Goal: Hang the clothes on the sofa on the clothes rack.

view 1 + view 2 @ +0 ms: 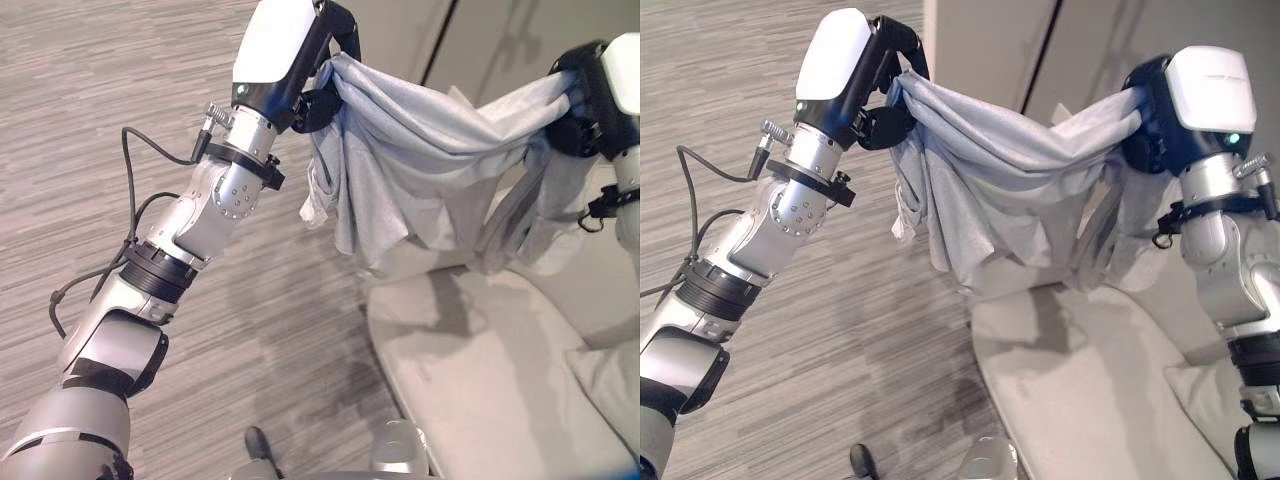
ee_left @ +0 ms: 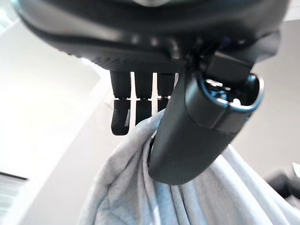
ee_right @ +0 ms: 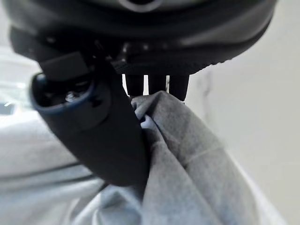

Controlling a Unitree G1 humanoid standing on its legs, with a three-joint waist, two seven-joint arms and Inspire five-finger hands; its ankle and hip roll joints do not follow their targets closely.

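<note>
Above the pale sofa (image 1: pixel 1090 390), left hand (image 1: pixel 880 95) and right hand (image 1: pixel 1150 125) pinched the grey shirt (image 1: pixel 1010 190), stretching it open for hanging.

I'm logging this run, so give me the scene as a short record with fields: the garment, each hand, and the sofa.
garment: light grey garment, stretched between both hands, lifted, its lower folds hanging above the sofa
left hand: left hand raised, fingers and thumb pinching one end of the garment
right hand: right hand raised, pinching the other end
sofa: pale sofa below the garment
floor: grey striped floor beside the sofa
</note>
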